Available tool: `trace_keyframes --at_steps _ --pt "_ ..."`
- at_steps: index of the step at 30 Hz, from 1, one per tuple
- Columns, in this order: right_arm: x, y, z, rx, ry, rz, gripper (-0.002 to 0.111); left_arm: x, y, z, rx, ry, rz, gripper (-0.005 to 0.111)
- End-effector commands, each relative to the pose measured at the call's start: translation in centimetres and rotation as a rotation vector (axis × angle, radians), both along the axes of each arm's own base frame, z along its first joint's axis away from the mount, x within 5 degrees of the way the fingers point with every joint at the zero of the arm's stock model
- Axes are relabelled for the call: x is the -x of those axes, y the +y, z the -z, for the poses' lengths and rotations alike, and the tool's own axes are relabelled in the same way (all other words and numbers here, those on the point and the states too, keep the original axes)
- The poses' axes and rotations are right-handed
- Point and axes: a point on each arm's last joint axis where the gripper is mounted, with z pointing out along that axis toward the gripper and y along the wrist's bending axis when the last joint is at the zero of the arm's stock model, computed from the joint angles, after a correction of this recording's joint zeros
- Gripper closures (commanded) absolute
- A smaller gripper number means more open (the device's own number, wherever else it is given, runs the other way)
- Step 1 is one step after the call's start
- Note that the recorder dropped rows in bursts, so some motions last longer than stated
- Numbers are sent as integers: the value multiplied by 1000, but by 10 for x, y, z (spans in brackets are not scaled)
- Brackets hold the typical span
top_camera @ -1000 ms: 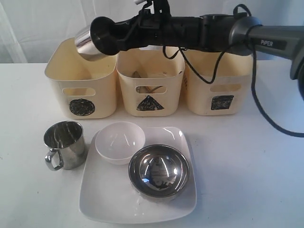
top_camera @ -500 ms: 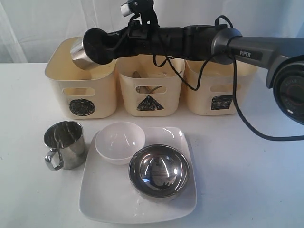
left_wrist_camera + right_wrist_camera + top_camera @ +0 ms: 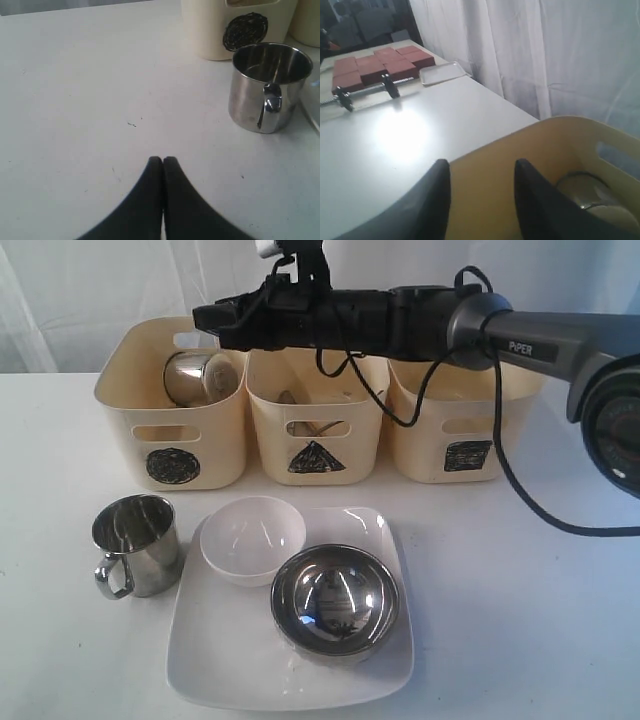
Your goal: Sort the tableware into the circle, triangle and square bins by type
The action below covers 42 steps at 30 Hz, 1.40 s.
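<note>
My right gripper [image 3: 208, 320] [image 3: 482, 165] hangs open and empty over the circle bin [image 3: 120, 405] [image 3: 555, 135]. A steel mug [image 3: 195, 377] [image 3: 585, 192] lies tilted inside that bin. A second steel mug [image 3: 135, 540] [image 3: 270, 87] stands upright on the table in front of it. The small white bowl [image 3: 253, 537] and the steel bowl [image 3: 335, 600] rest on the square white plate [image 3: 230, 660]. Cutlery and chopsticks [image 3: 300, 398] lie in the triangle bin [image 3: 315, 435]; the square bin [image 3: 450, 430] stands beside it. My left gripper [image 3: 162, 159] is shut over bare table, short of the standing mug.
The right arm [image 3: 420, 325] and its cable [image 3: 520, 480] stretch across above the triangle and square bins. A white curtain [image 3: 80, 290] hangs behind the bins. Red bricks [image 3: 375, 65], a metal bar [image 3: 365, 92] and a small tray [image 3: 442, 72] lie on a farther table.
The right gripper carried the steel mug over the circle bin, then opened; the mug dropped into the bin. The left gripper has not moved.
</note>
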Motion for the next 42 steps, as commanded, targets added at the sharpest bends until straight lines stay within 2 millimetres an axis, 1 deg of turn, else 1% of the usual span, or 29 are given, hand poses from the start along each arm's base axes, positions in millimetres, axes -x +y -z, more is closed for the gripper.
trace_keyframes --at_steps 1,4,7,8,10,14,17,19,22,26,29,30,33,37,39,41,42 --pt "9 -19 -33 -8 64 -55 77 0 0 1 7 -4 -3 107" --pt "19 -37 -39 75 134 -166 86 0 0 1 7 -4 -3 107" --pt "36 -54 -46 167 197 -318 108 0 0 1 7 -4 -3 107" --pt "37 -61 -50 192 200 -311 108 0 0 1 7 -4 -3 107" --pt "42 -67 -55 257 237 -286 108 0 0 1 7 -4 -3 107" --pt "59 -79 -71 399 184 -264 108 0 0 1 7 -4 -3 107" --pt "68 -89 -79 488 199 -221 108 0 0 1 7 -4 -3 107" --pt "74 -96 -82 558 229 -178 108 0 0 1 7 -4 -3 107" --pt "83 -107 -79 670 278 -117 108 0 0 1 7 -4 -3 107" --pt "103 -116 -70 716 331 -119 108 0 0 1 7 -4 -3 107" --pt "120 -121 -57 731 389 -140 108 0 0 1 7 -4 -3 107" --pt "128 -123 -49 739 422 -151 108 0 0 1 7 -4 -3 107" --pt "145 -128 -32 755 488 -170 108 0 0 1 7 -4 -3 107" --pt "164 -133 3 776 638 -183 108 0 0 1 7 -4 -3 107" --pt "170 -136 17 778 711 -158 108 0 0 1 7 -4 -3 107" --pt "175 -137 24 784 744 -166 108 0 0 1 7 -4 -3 107" --pt "179 -138 28 789 763 -178 105 0 0 1 7 -4 -3 107"
